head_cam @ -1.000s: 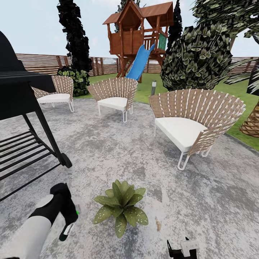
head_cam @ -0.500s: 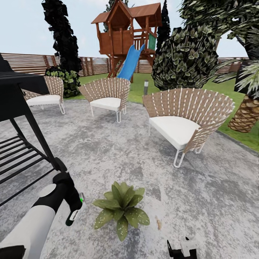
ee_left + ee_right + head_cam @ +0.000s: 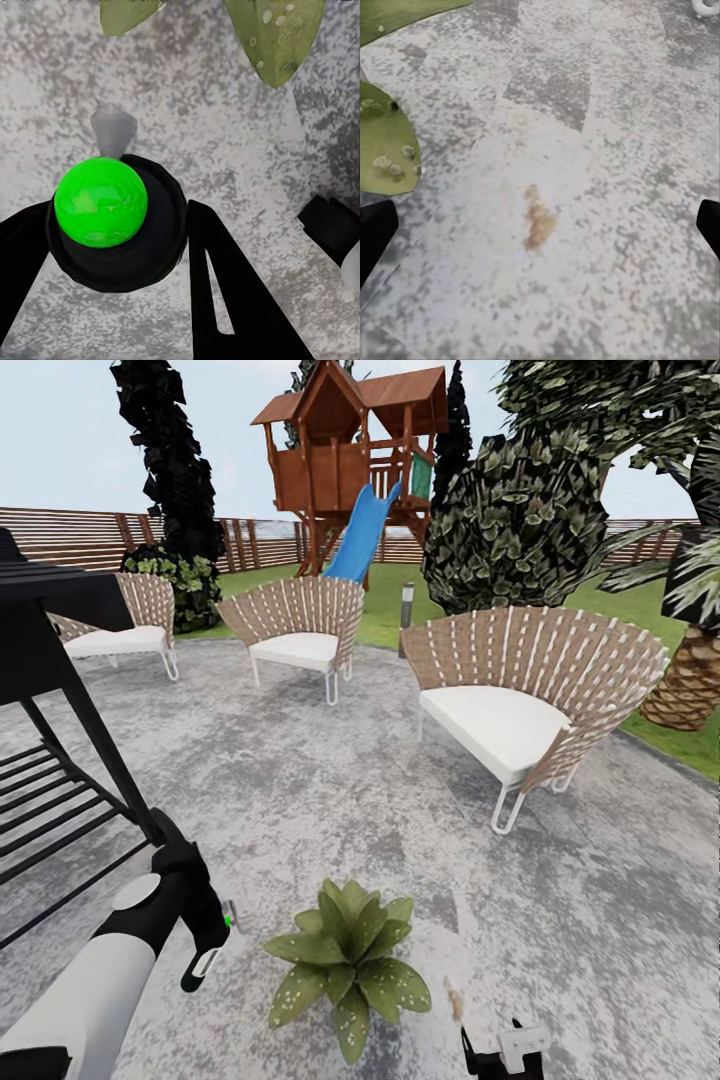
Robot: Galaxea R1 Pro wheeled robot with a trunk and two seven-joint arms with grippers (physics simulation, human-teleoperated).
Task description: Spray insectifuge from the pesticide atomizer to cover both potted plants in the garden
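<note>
Jaws of the left gripper point(image 3: 150, 277) clamp the atomizer point(image 3: 112, 217), just beside the plant point(image 3: 348, 960) on the grey patio point(image 3: 560, 920). Right gripper point(image 3: 508, 1050) jaws stand wide apart over a brown stain point(image 3: 538, 217).

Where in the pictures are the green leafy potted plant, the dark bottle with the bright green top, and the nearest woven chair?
Green leafy potted plant point(image 3: 348, 962): head view, centre of the rosette.
Dark bottle with the bright green top point(image 3: 100, 201): left wrist view, on the green top.
Nearest woven chair with white cushion point(image 3: 497, 725): head view, on the cushion.
</note>
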